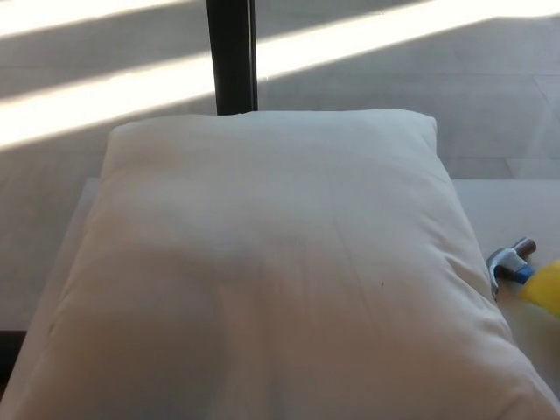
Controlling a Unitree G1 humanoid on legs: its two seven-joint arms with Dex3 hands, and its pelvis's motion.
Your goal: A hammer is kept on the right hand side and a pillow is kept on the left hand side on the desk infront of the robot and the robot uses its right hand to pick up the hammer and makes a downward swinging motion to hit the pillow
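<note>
A large white pillow [271,271] fills most of the head view and covers much of the white desk [503,206]. At the right edge lies the hammer [525,276]: its silver metal head [509,260] is right beside the pillow's right side, and a blue collar joins it to a yellow handle that runs out of the picture. Neither of my hands shows in this view. Whether anything holds the hammer's handle is hidden beyond the frame edge.
A black vertical post [231,54] stands behind the pillow at the top middle. Grey tiled floor with bright bands of sunlight [131,92] lies beyond the desk. A strip of bare desk shows to the right of the pillow.
</note>
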